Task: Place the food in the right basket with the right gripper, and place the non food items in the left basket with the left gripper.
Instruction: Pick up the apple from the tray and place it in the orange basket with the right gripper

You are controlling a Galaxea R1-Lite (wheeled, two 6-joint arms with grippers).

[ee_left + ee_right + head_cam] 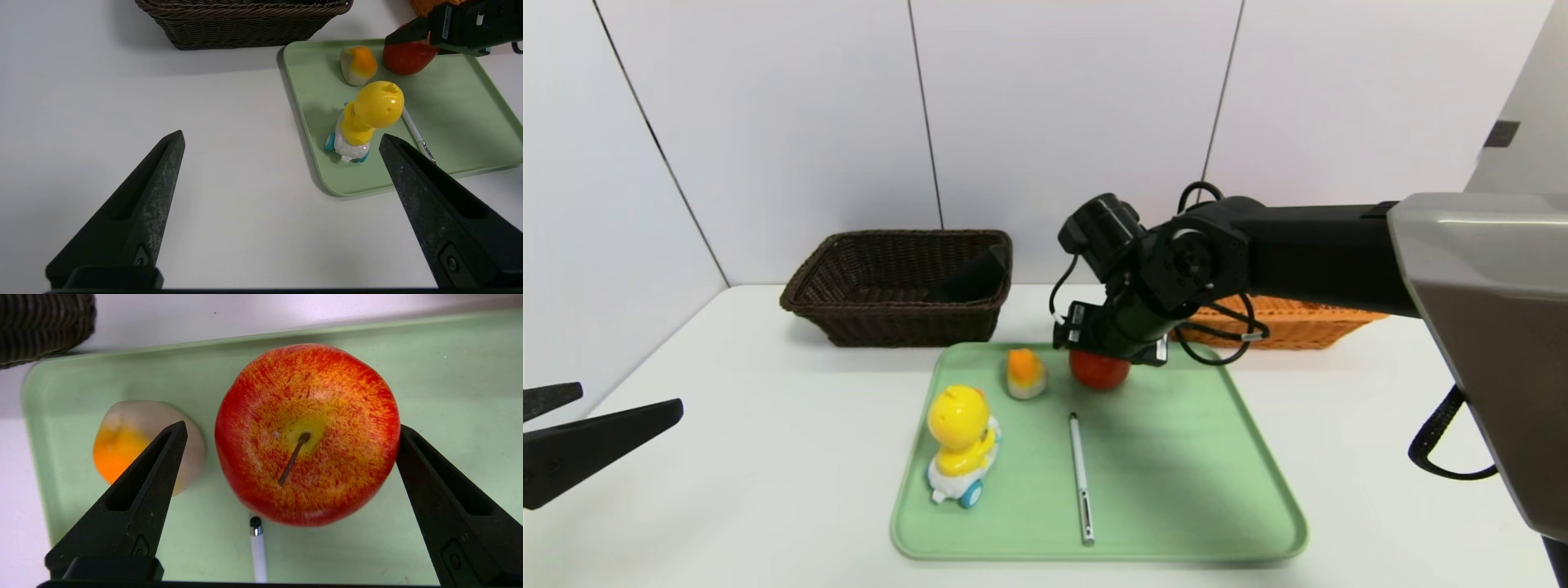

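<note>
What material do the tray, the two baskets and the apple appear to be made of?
Tray: probably plastic, smooth matte green, moulded rim. Dark basket and orange basket: woven wicker or an imitation, visible plaited strands. Apple: possibly artificial, an even, slightly glossy speckled skin.

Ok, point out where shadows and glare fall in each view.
Head view: the right arm's shadow darkens the green tray beside the pen. Left wrist view: a highlight glints on the duck toy; a shadow lies under the dark basket. Right wrist view: a soft sheen on the apple.
</note>
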